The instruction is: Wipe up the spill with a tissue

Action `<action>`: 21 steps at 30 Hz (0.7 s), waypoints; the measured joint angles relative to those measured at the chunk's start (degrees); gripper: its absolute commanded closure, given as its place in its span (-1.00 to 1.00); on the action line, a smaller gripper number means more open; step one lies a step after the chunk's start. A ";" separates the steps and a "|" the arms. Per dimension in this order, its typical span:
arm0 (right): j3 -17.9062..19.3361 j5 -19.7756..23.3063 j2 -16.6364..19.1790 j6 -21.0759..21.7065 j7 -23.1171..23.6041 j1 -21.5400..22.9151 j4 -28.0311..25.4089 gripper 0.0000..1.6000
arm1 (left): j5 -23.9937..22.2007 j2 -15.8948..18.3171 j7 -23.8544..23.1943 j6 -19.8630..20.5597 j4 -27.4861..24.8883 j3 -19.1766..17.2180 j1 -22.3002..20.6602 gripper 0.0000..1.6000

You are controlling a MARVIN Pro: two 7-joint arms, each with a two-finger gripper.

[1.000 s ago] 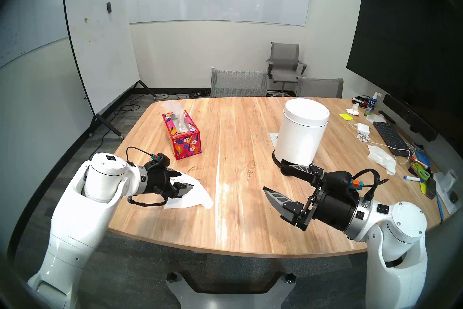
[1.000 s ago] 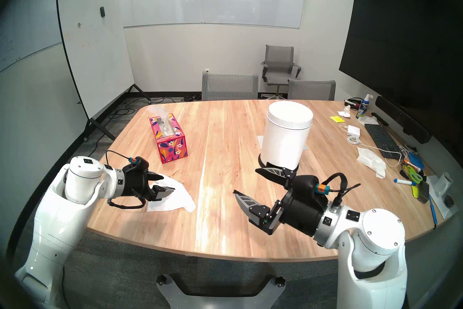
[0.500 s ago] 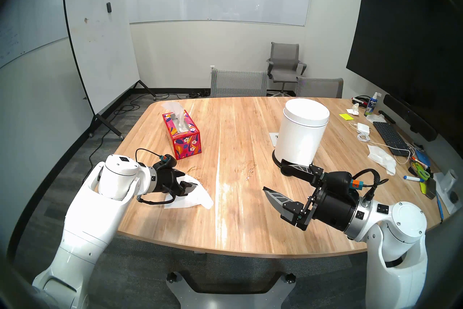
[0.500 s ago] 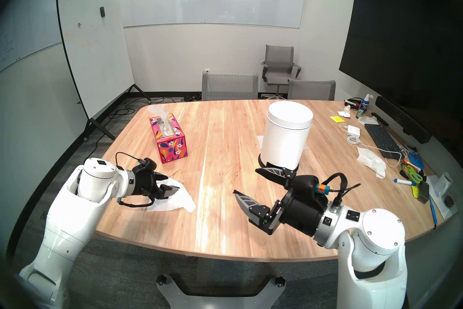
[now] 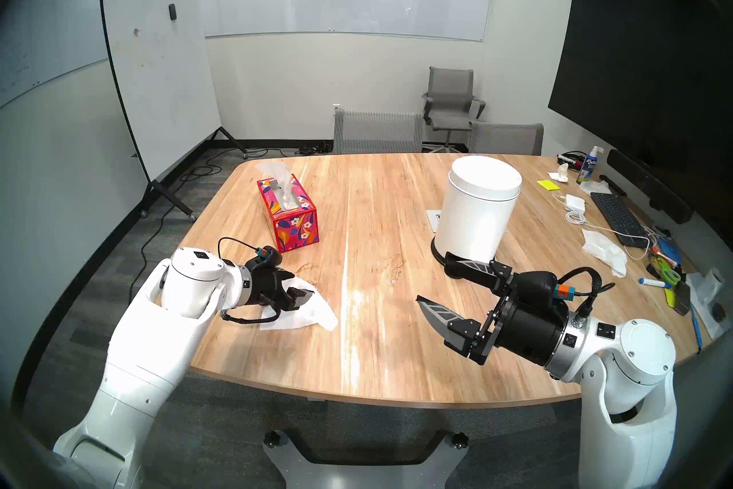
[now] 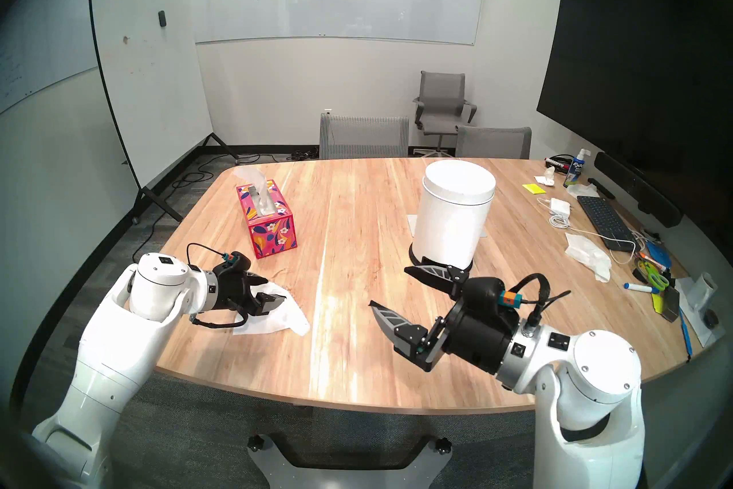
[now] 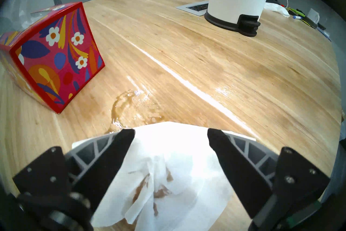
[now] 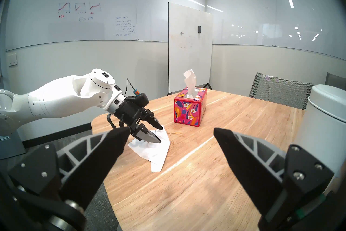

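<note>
Spread wide, my left gripper straddles the crumpled, brown-stained white paper tissue on the wooden table. Just past its tips lies the brownish liquid spill. Only my left wrist view shows the stains; my right gripper hangs open, well apart.

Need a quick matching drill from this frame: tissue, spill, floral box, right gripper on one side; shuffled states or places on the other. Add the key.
Column 1
1. tissue
2. spill
3. floral box
4. right gripper

Column 2
A. upright on the table, a white sheet sticking out of its top
B. open, empty, above the table near the white bin
C. wet brownish ring on the wood, just beyond the sheet's far edge
D. flat on the table, brown-stained, between the left gripper fingers

Pairs: 1-D, 2-C, 3-A, 4-B
</note>
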 measured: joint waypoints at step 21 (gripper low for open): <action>0.00 0.00 0.00 0.00 0.00 0.00 0.00 -1.00 | 0.95 0.01 0.93 -2.67 1.85 0.94 -0.15 0.87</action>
